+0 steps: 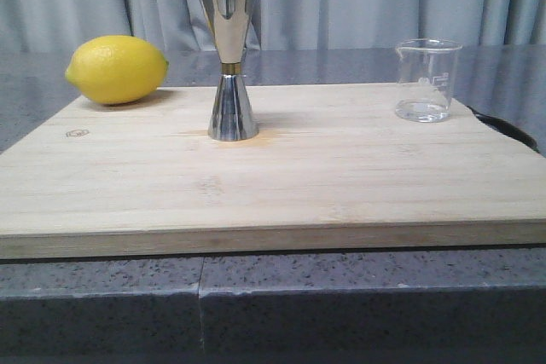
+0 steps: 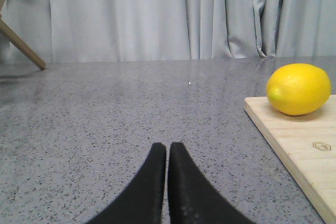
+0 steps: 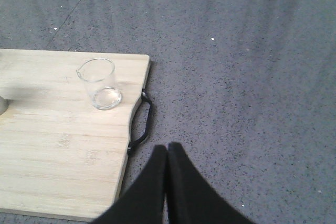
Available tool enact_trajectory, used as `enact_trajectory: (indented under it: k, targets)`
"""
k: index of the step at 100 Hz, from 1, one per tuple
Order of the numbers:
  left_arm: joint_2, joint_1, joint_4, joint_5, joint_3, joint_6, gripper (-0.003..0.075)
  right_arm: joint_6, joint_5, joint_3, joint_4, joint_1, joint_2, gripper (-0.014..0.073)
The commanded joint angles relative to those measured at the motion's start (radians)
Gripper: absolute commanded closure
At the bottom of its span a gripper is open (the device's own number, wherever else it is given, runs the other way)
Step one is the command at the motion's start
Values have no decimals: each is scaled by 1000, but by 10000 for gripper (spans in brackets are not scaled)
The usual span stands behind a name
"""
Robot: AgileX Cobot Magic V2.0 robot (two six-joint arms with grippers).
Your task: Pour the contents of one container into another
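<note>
Mirror-polished metal jigger (image 1: 231, 57), clear glass beaker (image 1: 426, 79), matt wooden board (image 1: 341, 176) — speckled stone counter (image 1: 102, 296)

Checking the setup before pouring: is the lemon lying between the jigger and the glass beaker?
No, the lemon lies at the cutting board's left end, with the jigger standing between it and the glass beaker.

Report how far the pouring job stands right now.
The metal jigger and the glass beaker both stand upright and apart on the wooden board. The beaker looks about empty, and the jigger's contents cannot be seen. Nothing is in hand: the left gripper and right gripper are shut beside the board. That fits either before pouring or after.
</note>
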Motion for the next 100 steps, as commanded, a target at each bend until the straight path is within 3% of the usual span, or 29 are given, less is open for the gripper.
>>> enact_trajectory:
  k: [1, 27, 49, 67, 89, 95, 100]
  targets:
    - [-25, 0, -5, -78, 6, -1, 739, -8, -70, -21, -19, 3, 9, 665]
    - [-25, 0, -5, -78, 6, -1, 739, -8, -127, 40, -19, -44, -32, 665]
    - [-25, 0, -5, -78, 6, -1, 739, -6, -558, 325, 13, -255, -168, 665]
    - [-25, 0, -5, -78, 6, -1, 739, -6, -827, 575, 127, -389, -299, 665]
    - [-25, 0, -5, -78, 6, -1, 739, -6, -958, 790, 147, -410, -416, 665]
    - [-25, 0, -5, -78, 6, -1, 739, -6, -858, 775, 147, -410, -414, 665]
    - [-25, 0, -5, -78, 6, -1, 739, -6, -864, 781, 147, -410, -414, 665]
